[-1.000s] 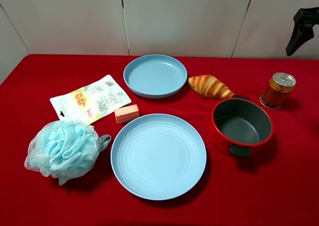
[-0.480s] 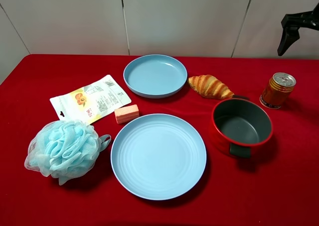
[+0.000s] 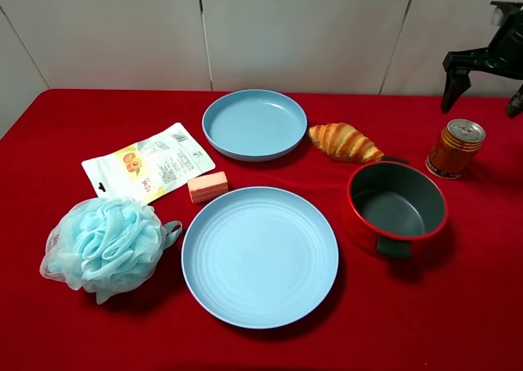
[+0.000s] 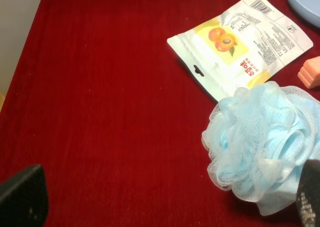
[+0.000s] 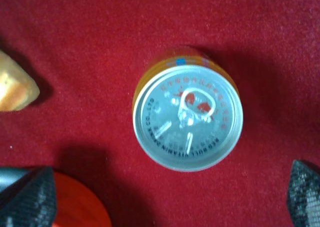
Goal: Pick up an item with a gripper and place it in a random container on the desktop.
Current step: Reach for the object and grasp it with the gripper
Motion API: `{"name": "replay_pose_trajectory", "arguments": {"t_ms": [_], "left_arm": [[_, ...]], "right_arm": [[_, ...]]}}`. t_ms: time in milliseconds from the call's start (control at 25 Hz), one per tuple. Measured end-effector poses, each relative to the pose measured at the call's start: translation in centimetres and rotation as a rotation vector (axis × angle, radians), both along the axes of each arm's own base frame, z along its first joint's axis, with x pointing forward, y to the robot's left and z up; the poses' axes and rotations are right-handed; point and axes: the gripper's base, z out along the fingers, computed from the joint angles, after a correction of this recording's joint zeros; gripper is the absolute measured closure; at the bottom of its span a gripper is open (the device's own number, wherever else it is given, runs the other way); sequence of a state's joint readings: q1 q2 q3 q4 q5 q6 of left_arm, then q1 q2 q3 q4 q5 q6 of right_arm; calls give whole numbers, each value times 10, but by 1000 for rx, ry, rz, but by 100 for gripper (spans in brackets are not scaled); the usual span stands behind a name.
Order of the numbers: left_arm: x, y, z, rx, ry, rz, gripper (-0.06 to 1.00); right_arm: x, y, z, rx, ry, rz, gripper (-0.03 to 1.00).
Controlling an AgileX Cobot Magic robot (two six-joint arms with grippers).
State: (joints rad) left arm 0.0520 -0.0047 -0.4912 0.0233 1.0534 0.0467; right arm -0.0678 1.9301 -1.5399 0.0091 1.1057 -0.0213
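The drink can (image 3: 455, 148), orange-red and gold with a silver top, stands upright on the red cloth at the far right. My right gripper (image 3: 482, 97) hangs open above and just behind it, empty. In the right wrist view the can's top (image 5: 187, 118) lies between the two wide-apart fingertips (image 5: 30, 197), untouched. The red pot (image 3: 396, 203) with its dark grey inside stands empty, left of and nearer than the can; its rim shows in the right wrist view (image 5: 82, 209). My left gripper (image 4: 165, 197) is open and empty over the cloth near the blue bath puff (image 4: 260, 137).
A croissant (image 3: 345, 141) lies between the pot and the far light blue plate (image 3: 254, 124). A larger blue plate (image 3: 260, 255) sits at centre front. A snack packet (image 3: 147, 163), a pink-orange block (image 3: 207, 186) and the bath puff (image 3: 106, 244) lie at the left.
My right gripper has swung down and leftward from the upper right edge and now shows both fingers spread above the can. Nothing on the table has moved.
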Motion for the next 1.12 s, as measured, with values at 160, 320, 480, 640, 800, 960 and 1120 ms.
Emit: {"name": "replay_pose_trajectory", "arguments": {"t_ms": [160, 320, 480, 640, 800, 960, 1120], "left_arm": [[0, 0, 0, 0, 0, 0, -5], [0, 0, 0, 0, 0, 0, -5], [0, 0, 0, 0, 0, 0, -5], [0, 0, 0, 0, 0, 0, -5], [0, 0, 0, 0, 0, 0, -5], [0, 0, 0, 0, 0, 0, -5], [0, 0, 0, 0, 0, 0, -5]], "right_arm": [[5, -1, -13, -7, 19, 3, 28], [9, -3, -25, -20, 40, 8, 28], [12, -6, -36, -19, 56, -1, 28], [15, -10, -48, -19, 68, -6, 28], [18, -11, -58, -19, 74, -7, 28], [20, -11, -72, -15, 102, -7, 28], [22, -9, -85, 1, 127, -14, 28]]}}
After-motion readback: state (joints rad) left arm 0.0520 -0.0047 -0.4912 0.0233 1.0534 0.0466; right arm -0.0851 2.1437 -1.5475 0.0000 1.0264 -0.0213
